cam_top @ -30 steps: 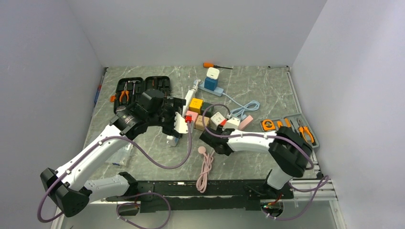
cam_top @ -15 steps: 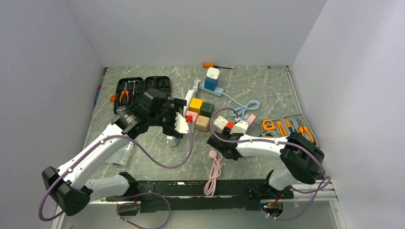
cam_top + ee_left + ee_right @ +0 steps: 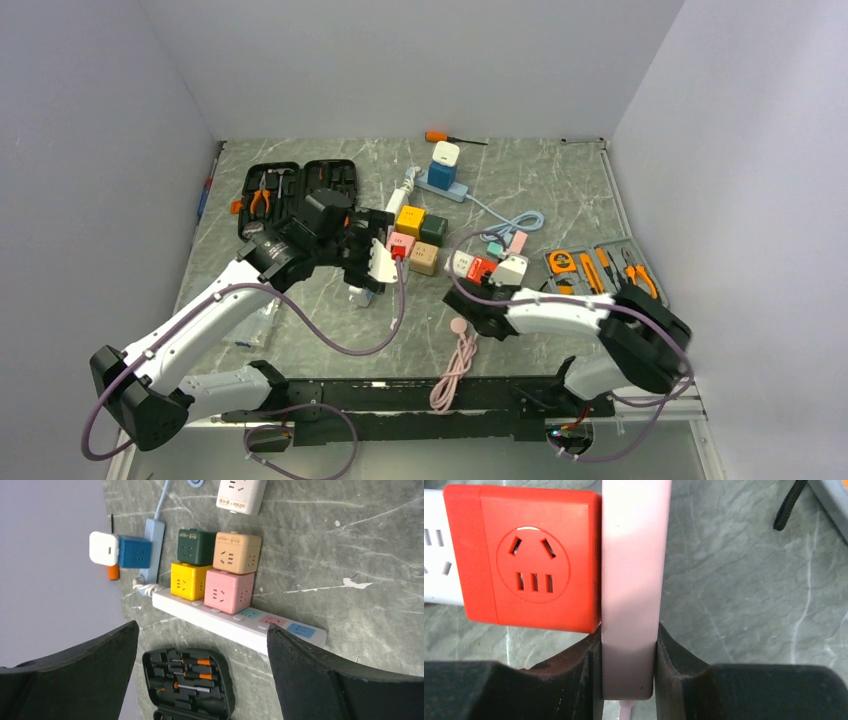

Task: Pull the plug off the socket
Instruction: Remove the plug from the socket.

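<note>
My right gripper (image 3: pixel 628 645) is shut on a flat pink power strip. The pink strip stands against the side of a red socket cube (image 3: pixel 524 560), and a white block (image 3: pixel 434 565) joins the cube's far side. A thin pink cable leaves the pink strip's base between my fingers. From above, the right gripper (image 3: pixel 500 274) sits by the red cube (image 3: pixel 483 268), and the pink cable (image 3: pixel 455 355) trails toward the near edge. My left gripper (image 3: pixel 374 262) is open and empty, hovering over the white power strip (image 3: pixel 235 625) in the left wrist view (image 3: pixel 202 630).
Yellow (image 3: pixel 187 581), pink (image 3: pixel 227 591), green (image 3: pixel 196 546) and tan (image 3: pixel 236 552) socket cubes sit along the strip. A blue cube with a white charger (image 3: pixel 443 165) stands at the back. A black tool case (image 3: pixel 295 185) is at the left, and a grey tool tray (image 3: pixel 600 265) at the right.
My right gripper has moved right and toward the near edge, dragging the pink power strip, red cube and white block with it. The pink cable followed. The left arm has barely moved.
</note>
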Controlling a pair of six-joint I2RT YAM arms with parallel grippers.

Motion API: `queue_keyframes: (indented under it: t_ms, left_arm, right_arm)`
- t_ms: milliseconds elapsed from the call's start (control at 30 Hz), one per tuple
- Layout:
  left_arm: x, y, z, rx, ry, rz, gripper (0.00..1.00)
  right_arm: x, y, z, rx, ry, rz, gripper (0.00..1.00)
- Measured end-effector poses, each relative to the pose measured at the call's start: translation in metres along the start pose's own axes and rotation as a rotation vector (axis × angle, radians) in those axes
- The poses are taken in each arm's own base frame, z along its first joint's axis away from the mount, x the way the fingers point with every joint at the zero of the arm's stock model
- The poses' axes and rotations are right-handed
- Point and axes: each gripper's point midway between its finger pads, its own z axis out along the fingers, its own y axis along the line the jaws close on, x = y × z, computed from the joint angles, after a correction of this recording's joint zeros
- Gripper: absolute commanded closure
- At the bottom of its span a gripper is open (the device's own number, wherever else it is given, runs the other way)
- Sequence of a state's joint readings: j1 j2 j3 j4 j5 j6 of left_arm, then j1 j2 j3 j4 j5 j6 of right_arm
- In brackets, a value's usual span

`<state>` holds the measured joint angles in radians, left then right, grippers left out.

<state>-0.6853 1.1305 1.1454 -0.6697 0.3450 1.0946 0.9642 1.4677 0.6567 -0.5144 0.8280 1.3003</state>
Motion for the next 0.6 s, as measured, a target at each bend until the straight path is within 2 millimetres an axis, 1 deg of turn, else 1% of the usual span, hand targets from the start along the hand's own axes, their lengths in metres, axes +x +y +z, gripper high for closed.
queue_keyframes:
  t_ms: [100,167,200,267,300,400,500,600]
  left_arm:
    - [-0.005,-0.008,0.01,0.024,-0.02,0.018,0.01]
    - [-0.009,-0.015,0.019,0.052,-0.032,0.036,0.01]
    - [-0.012,-0.02,0.025,0.07,-0.039,0.044,0.01]
    - [-0.021,-0.03,0.041,0.113,-0.056,0.062,0.01]
    - [-0.024,-0.035,0.049,0.134,-0.062,0.064,0.01]
    - [-0.033,-0.05,0.077,0.217,-0.06,0.031,0.01]
    - [-0.042,-0.052,0.105,0.27,-0.047,-0.03,0.01]
    - [-0.052,-0.041,0.133,0.291,-0.035,-0.102,0.01]
  right_arm:
    - [-0.004,-0.01,-0.01,-0.094,-0.003,-0.003,0.8]
    - [-0.007,-0.014,-0.017,-0.166,-0.004,0.001,0.86]
    - [-0.008,-0.016,-0.021,-0.2,-0.005,0.0,0.91]
    - [-0.009,-0.017,-0.026,-0.256,-0.008,-0.001,0.97]
    - [-0.008,-0.018,-0.027,-0.272,-0.007,-0.006,0.99]
    - [-0.006,-0.019,-0.029,-0.313,-0.009,-0.023,1.0]
    - [-0.003,-0.021,-0.028,-0.335,-0.014,-0.039,1.0]
    - [-0.003,-0.019,-0.029,-0.361,-0.02,-0.05,1.0]
